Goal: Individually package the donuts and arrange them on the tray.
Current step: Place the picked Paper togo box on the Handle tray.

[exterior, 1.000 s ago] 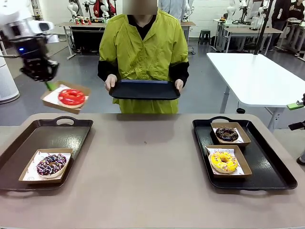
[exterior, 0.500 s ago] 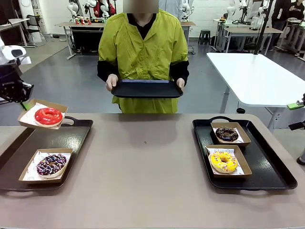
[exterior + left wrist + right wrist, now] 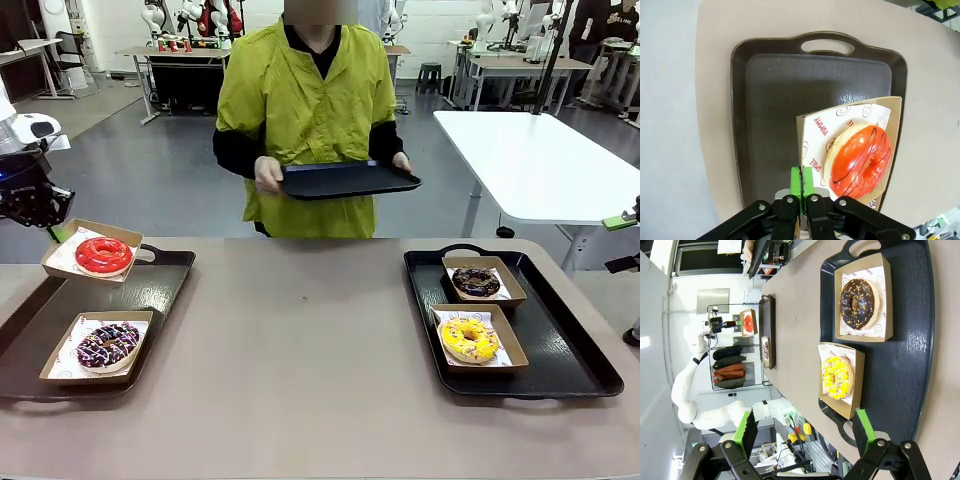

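Note:
My left gripper (image 3: 47, 228) (image 3: 801, 181) is shut on the edge of a brown paper box (image 3: 60, 262) (image 3: 812, 127) that holds the red-glazed donut (image 3: 103, 255) (image 3: 860, 160). It hangs just above the far left corner of the left black tray (image 3: 150, 290) (image 3: 790, 95). On that tray a chocolate sprinkled donut (image 3: 108, 344) sits in its own box. The right black tray (image 3: 570, 350) (image 3: 910, 355) carries a boxed dark chocolate donut (image 3: 476, 282) (image 3: 858, 296) and a boxed yellow donut (image 3: 469, 339) (image 3: 838, 377). My right gripper (image 3: 805, 432) stands open off that tray's end, holding nothing.
A person in a yellow-green coat stands at the far side, holding an empty black tray (image 3: 345, 178) tilted at waist height. The brown table (image 3: 310, 340) is bare between the two trays. A white table (image 3: 530, 160) stands behind on the right.
My left gripper carried the boxed red donut left and down to the left tray's far corner. The person turned and shifted the black tray to the right.

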Robot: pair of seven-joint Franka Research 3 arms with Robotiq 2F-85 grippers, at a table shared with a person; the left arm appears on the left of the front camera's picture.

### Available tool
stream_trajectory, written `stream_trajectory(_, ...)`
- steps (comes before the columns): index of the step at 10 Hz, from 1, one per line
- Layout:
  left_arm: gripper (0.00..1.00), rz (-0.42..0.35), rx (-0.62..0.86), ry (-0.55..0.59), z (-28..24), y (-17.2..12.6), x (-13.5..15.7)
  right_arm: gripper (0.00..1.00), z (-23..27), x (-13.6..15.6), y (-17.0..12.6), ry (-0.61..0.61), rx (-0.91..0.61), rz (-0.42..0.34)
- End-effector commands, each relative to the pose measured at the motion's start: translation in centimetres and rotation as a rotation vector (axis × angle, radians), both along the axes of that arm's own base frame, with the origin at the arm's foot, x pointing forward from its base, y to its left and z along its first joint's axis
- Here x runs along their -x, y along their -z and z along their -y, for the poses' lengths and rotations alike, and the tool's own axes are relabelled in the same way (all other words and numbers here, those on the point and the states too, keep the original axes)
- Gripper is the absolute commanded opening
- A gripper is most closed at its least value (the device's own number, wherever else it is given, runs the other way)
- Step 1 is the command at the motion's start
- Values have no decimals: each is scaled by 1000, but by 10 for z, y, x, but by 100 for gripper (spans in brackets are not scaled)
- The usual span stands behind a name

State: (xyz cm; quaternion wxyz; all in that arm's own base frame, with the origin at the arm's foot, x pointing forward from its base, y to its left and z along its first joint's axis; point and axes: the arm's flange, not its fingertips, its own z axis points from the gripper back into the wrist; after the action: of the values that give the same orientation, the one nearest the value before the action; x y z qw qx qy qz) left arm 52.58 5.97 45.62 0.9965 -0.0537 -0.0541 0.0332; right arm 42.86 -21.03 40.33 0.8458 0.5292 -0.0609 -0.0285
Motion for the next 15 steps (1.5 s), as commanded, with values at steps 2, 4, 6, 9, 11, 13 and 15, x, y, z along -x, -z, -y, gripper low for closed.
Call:
stream_trajectory(2,1,-2,4,-6,-1,-6,4,100,-1,3,-1,-12,9,-4)
stream_trajectory(4,1,-2,4,-6,-1,-6,4,100,-1,3,-1,-12,9,-4)
stream_trajectory(6,1,-21,44,4,-11,9,-14,100,-1,3,-1,-12,9,-4)
stream_trajectory(9,1,-99,69,13,-22,37,-45,100,-1,3,-1,-12,9,-4)
stream_trajectory(11,1,-117,74,19,-28,47,-61,100,-1,3,-1,-12,9,-4)
stream_trajectory(13,1,-128,73,18,-30,57,-65,100,-1,3,-1,-12,9,-4)
stream_trajectory(15,1,-124,78,20,-30,67,-71,100,-1,3,-1,-12,9,-4)
